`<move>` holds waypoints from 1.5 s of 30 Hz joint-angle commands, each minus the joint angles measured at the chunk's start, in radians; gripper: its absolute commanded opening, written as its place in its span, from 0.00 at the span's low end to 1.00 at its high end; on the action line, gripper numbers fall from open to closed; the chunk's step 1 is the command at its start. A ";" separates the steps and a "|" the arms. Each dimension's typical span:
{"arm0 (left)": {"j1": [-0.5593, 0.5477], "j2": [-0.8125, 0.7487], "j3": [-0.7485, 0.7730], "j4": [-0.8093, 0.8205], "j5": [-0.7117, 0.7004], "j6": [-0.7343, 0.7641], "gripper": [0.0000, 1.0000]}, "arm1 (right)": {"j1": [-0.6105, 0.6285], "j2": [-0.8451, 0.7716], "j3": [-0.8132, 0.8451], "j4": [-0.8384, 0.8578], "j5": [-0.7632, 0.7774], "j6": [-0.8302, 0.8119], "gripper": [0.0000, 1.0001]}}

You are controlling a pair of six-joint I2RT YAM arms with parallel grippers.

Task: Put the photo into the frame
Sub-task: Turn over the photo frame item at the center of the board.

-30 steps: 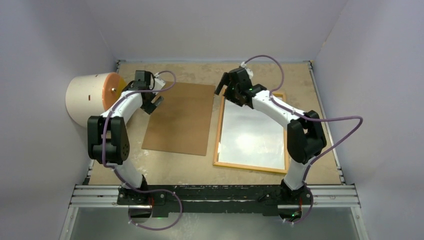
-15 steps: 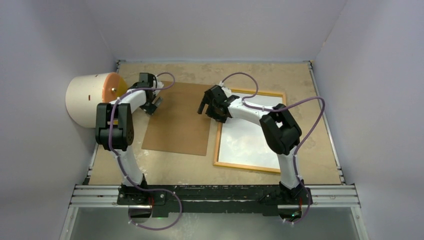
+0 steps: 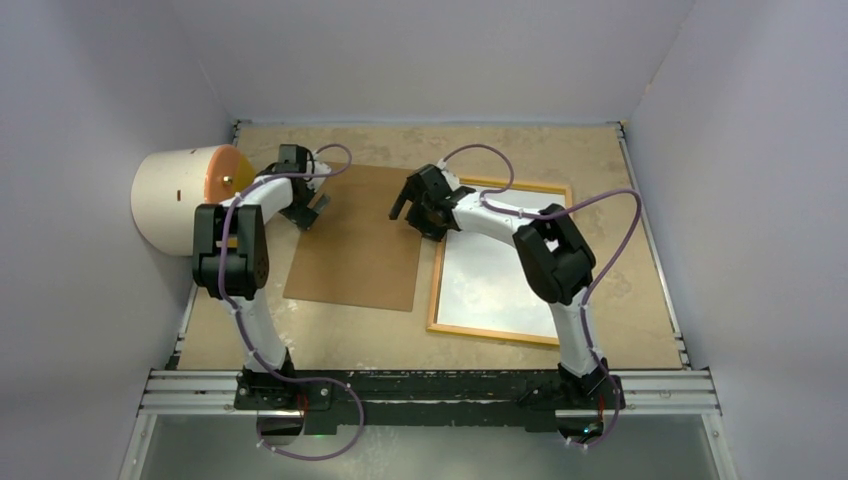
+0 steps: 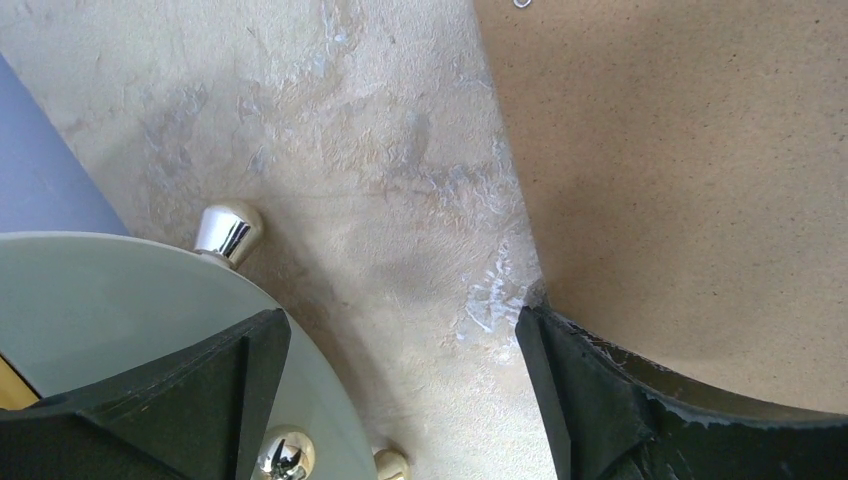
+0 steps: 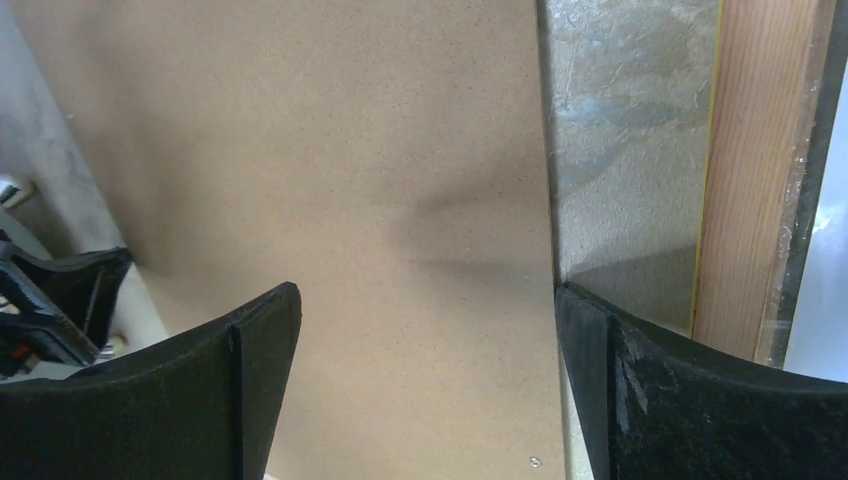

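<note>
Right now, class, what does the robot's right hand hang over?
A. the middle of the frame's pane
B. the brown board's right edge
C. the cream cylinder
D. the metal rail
B: the wrist view shows the right hand open above the brown board, one finger just past its edge, the frame beside it.

A plain brown backing board (image 3: 355, 240) lies flat at centre-left of the mottled tan bench (image 3: 400, 340), with a cream drum (image 3: 172, 198), orange-faced, at the left edge.
</note>
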 commanded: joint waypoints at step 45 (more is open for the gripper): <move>-0.043 0.006 -0.004 -0.131 0.340 -0.005 0.99 | -0.052 -0.503 -0.484 0.576 -0.322 0.277 0.53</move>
